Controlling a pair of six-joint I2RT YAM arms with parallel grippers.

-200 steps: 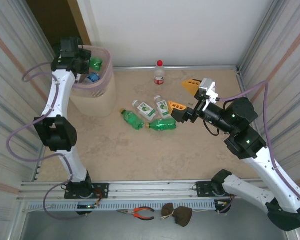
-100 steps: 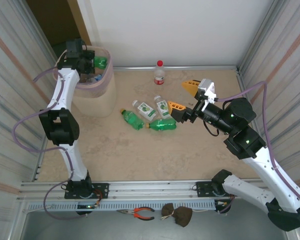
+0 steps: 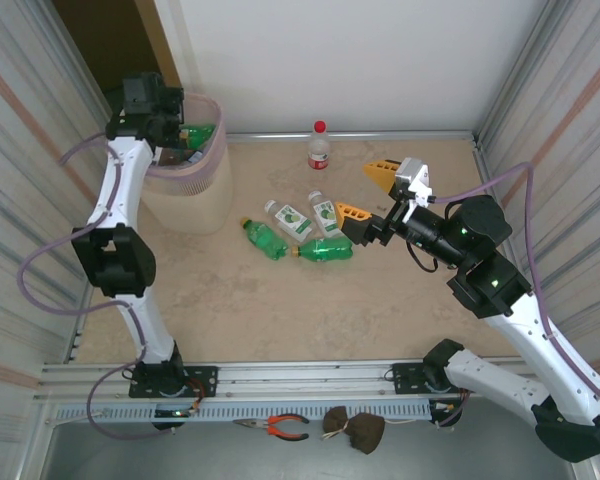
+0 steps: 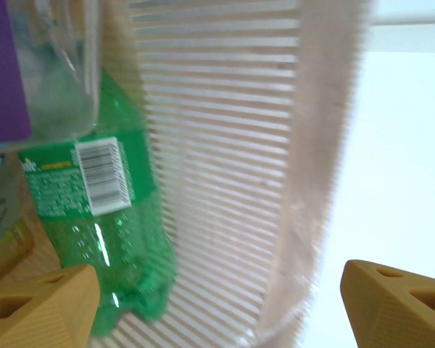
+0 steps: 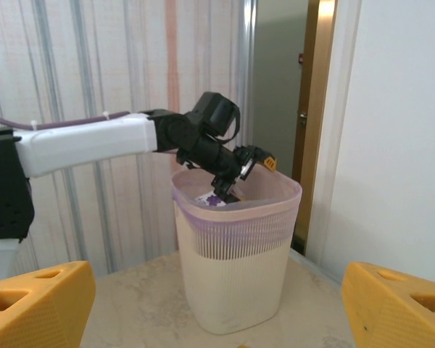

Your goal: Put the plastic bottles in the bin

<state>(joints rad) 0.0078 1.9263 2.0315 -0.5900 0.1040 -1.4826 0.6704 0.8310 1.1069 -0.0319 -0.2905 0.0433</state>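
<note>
The bin stands at the far left; in the right wrist view the bin is straight ahead. My left gripper hangs open over its rim, and it also shows as the left gripper. In the left wrist view its fingertips stand wide apart inside the bin, beside a loose green bottle and a clear bottle with a purple label. On the table lie two green bottles and two clear bottles. A red-capped bottle stands upright. My right gripper is open just right of them.
Striped curtains close in the table on both sides, with a white wall at the back. Pliers and a brown object lie on the front rail. Bare tabletop stretches in front of the bottles.
My left gripper has opened and let go of the green bottle, which now lies inside the bin. The right arm has not moved.
</note>
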